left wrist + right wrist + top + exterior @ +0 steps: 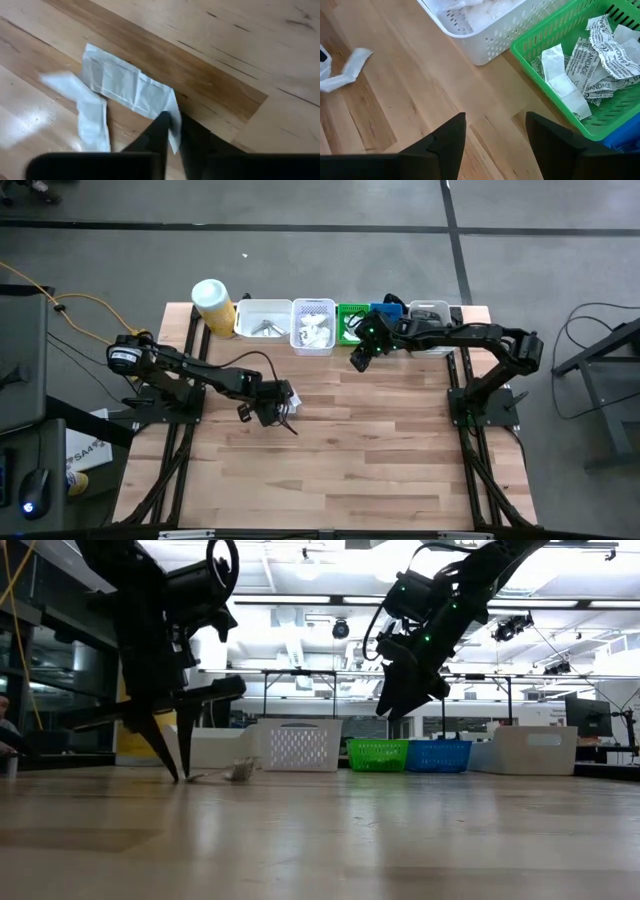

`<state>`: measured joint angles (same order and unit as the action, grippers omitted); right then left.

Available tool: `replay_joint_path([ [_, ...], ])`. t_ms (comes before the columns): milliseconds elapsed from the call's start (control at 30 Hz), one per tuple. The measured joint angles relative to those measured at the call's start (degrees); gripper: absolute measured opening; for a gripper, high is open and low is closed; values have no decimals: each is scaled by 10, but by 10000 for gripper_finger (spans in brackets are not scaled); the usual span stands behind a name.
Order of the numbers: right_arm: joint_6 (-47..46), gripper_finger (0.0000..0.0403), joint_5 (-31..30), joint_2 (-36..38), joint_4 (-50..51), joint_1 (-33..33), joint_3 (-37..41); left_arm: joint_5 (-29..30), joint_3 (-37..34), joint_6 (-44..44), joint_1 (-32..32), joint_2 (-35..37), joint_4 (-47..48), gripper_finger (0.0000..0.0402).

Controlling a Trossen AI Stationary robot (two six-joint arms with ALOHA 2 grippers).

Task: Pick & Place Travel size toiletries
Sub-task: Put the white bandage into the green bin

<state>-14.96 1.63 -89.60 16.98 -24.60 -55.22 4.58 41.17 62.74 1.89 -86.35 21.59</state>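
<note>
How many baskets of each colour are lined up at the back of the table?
White baskets: 3
Green basket: 1
Blue basket: 1
Total: 5

The word "BANDAGE" is showing on the white paper wrappers point(600, 60) (several of them, crumpled). They are lying inside the green basket point(555, 107). Nothing else is reading clearly.

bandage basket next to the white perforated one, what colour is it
Green basket, a slatted mesh; clearest in the right wrist view.
</note>
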Motion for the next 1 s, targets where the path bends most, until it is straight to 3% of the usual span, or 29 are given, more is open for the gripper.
replay_joint_path([
  [100, 0, 200, 0, 0, 0, 4, 0, 0, 0, -12, 0, -1, 2, 6],
  [367, 10, 200, -1, 0, 0, 52, 0, 2, 5, -90, 10, -1, 12, 2],
  [700, 126, 200, -29, 0, -57, 192, 0, 1, 76, -201, 62, -1, 10, 1],
  [900, 203, 200, -34, -6, -126, 279, 0, 8, 111, -295, 54, -1, -45, 1],
  [1000, 229, 200, -66, -17, -162, 311, -1, 7, 125, -342, 50, -1, -70, 1],
])
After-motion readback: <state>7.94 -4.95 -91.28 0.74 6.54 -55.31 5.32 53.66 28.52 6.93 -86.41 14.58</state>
